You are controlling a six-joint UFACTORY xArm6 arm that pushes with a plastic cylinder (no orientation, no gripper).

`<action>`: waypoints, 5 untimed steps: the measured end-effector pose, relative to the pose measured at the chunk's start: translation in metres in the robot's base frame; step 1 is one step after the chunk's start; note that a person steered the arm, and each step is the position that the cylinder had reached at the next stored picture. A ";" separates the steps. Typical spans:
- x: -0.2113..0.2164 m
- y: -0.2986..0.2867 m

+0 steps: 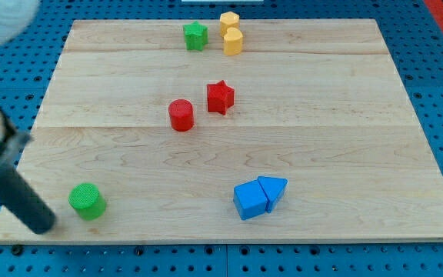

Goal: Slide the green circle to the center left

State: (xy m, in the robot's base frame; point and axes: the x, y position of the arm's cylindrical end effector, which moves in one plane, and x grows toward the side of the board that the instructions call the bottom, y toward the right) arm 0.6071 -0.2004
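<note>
The green circle (88, 201) is a short green cylinder near the board's bottom left corner. My tip (44, 225) is the lower end of a dark rod that comes in from the view's left edge. It sits just left of and slightly below the green circle, with a small gap between them.
The wooden board (321, 138) also holds a red circle (181, 115) and a red star (220, 97) near the middle, a green star (195, 35) and two yellow blocks (231, 33) at the top, and two blue blocks (259, 195) at the bottom right.
</note>
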 end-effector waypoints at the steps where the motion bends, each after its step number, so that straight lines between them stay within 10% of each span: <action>1: -0.022 0.024; 3: -0.107 0.006; 5: -0.017 0.016</action>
State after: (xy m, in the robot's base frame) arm 0.5901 -0.1846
